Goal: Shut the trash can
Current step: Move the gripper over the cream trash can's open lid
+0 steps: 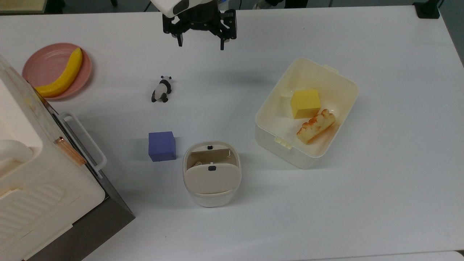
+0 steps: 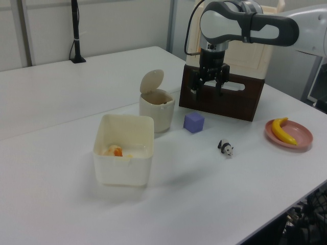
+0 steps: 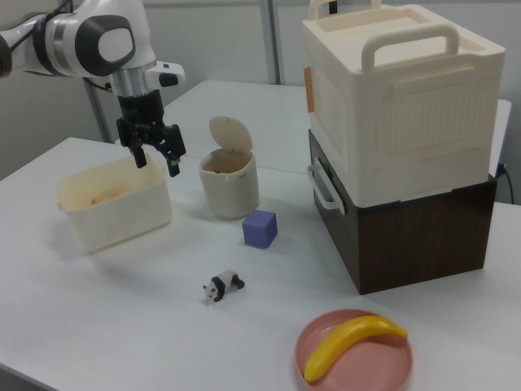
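Note:
The trash can [image 1: 211, 197] is a small cream-white rounded bin standing near the table's middle, just right of a purple cube in the top view. Its beige lid [image 1: 212, 178], with a small black button, stands raised on its hinge, so the bin is open; the left view shows the lid [image 2: 152, 81] upright above the body [image 2: 157, 113]. My gripper [image 1: 201, 45] hangs open and empty over the table at the top view's upper edge, well away from the can. In the right view the gripper [image 3: 157, 165] sits left of the trash can [image 3: 229, 187], above the food box.
A purple cube [image 1: 162, 146] sits beside the can and a toy panda [image 1: 162, 89] lies farther up. An open cream food box [image 1: 290, 152] holds a yellow block [image 1: 305, 104] and bread [image 1: 315, 126]. A pink plate [image 1: 36, 61] carries a banana [image 1: 63, 78]. A large white appliance [image 1: 36, 174] fills the top view's left.

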You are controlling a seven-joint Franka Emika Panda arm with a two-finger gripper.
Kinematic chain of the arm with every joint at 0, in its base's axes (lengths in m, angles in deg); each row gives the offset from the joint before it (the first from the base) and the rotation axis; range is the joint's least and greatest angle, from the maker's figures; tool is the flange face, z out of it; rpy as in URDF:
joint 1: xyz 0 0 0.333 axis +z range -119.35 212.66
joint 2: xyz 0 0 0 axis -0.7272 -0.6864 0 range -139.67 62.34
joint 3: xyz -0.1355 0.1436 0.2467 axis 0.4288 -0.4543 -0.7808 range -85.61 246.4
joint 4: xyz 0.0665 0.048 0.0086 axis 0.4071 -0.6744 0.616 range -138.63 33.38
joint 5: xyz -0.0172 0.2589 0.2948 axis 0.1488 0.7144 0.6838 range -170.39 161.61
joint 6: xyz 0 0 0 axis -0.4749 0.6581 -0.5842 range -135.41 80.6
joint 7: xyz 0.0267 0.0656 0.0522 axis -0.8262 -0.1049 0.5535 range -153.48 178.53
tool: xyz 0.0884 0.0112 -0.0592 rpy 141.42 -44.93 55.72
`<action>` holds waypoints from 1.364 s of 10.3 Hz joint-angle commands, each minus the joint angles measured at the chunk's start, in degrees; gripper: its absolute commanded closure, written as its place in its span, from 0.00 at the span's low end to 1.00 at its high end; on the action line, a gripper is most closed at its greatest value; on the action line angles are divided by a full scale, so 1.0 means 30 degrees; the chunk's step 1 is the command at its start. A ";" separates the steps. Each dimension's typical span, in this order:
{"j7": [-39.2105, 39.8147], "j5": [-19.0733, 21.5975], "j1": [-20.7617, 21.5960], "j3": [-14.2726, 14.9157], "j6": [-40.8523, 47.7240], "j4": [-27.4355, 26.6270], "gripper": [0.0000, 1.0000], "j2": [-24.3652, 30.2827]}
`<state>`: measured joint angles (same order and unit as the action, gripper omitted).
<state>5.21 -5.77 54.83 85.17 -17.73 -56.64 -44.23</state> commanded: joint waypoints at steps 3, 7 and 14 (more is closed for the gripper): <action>0.0856 0.1074 -0.0498 0.0137 0.0831 -0.0419 0.00 0.0477; 0.0944 0.1338 -0.0644 0.0137 0.0685 -0.0419 0.19 0.0418; 0.2037 0.3802 -0.0850 0.0050 -0.4603 0.2447 1.00 -0.1157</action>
<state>13.63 4.31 52.06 85.22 -25.07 -53.08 -44.51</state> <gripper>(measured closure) 0.982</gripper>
